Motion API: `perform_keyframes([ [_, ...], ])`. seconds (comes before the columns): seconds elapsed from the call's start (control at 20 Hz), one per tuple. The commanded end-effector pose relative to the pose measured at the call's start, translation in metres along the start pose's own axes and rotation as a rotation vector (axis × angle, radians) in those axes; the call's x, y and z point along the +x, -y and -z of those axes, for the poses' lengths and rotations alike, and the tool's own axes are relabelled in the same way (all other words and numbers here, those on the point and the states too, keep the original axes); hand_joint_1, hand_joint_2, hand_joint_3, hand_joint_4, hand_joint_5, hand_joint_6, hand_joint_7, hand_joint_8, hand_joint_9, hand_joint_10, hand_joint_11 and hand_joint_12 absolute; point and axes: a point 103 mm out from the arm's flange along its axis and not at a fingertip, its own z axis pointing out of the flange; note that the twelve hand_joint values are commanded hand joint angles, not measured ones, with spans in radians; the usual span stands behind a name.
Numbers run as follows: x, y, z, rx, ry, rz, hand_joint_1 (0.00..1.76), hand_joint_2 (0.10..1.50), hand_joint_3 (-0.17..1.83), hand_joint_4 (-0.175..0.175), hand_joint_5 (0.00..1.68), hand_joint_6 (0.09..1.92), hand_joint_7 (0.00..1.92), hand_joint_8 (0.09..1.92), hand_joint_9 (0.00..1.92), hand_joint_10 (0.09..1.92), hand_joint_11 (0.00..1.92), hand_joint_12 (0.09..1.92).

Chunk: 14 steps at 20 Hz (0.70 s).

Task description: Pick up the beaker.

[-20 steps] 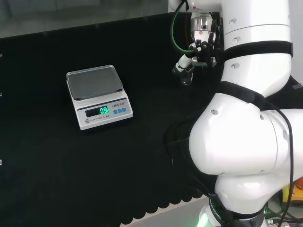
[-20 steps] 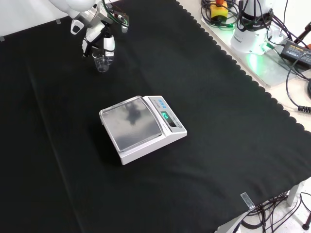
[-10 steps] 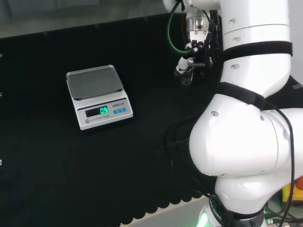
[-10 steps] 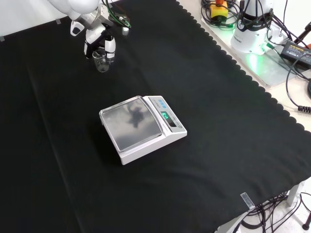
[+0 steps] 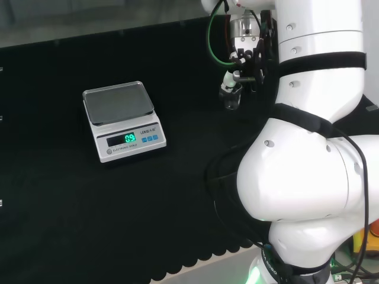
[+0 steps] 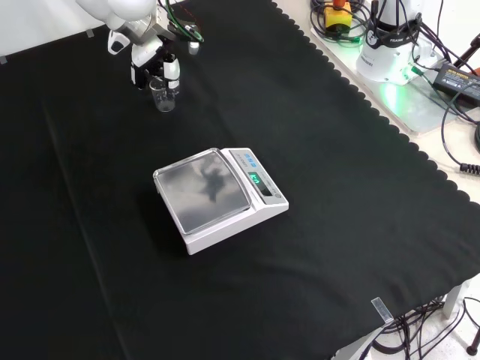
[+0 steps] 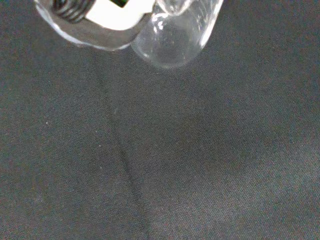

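The hand (image 6: pixel 154 64) has its fingers curled round the little glass beaker (image 6: pixel 162 96). It looks still on the desk (image 6: pixel 315 150), so the lift seems yet to come.

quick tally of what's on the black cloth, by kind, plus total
Beaker, clear glass, at the robot hand: 1
Scale, white with a metal pan: 1
Total: 2
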Motion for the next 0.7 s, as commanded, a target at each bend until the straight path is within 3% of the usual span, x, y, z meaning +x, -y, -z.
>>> perform_keyframes([
  [0.05, 0.002, 0.003, 0.002, -0.015, 0.027, -0.005, 1.05, 0.75, 0.55, -0.157, 0.93, 0.62, 0.99, 0.72, 1.49, 0.15, 1.60, 0.56],
  [0.15, 0.003, 0.004, 0.002, -0.016, 0.031, -0.004, 1.09, 0.92, 0.32, -0.097, 0.98, 0.84, 1.03, 0.71, 1.52, 0.12, 1.64, 0.54],
  [0.25, 0.004, 0.006, 0.003, -0.023, 0.032, -0.005, 1.11, 1.03, 0.13, -0.075, 1.00, 0.93, 1.04, 0.71, 1.54, 0.10, 1.67, 0.51],
  [0.5, 0.007, 0.013, 0.008, -0.038, 0.044, -0.006, 1.13, 1.08, 0.04, -0.096, 1.01, 0.96, 1.06, 0.71, 1.54, 0.09, 1.68, 0.50],
  [0.7, 0.008, 0.024, 0.019, -0.048, 0.072, 0.032, 1.13, 1.08, 0.03, -0.112, 1.01, 0.96, 1.07, 0.71, 1.54, 0.09, 1.67, 0.49],
])
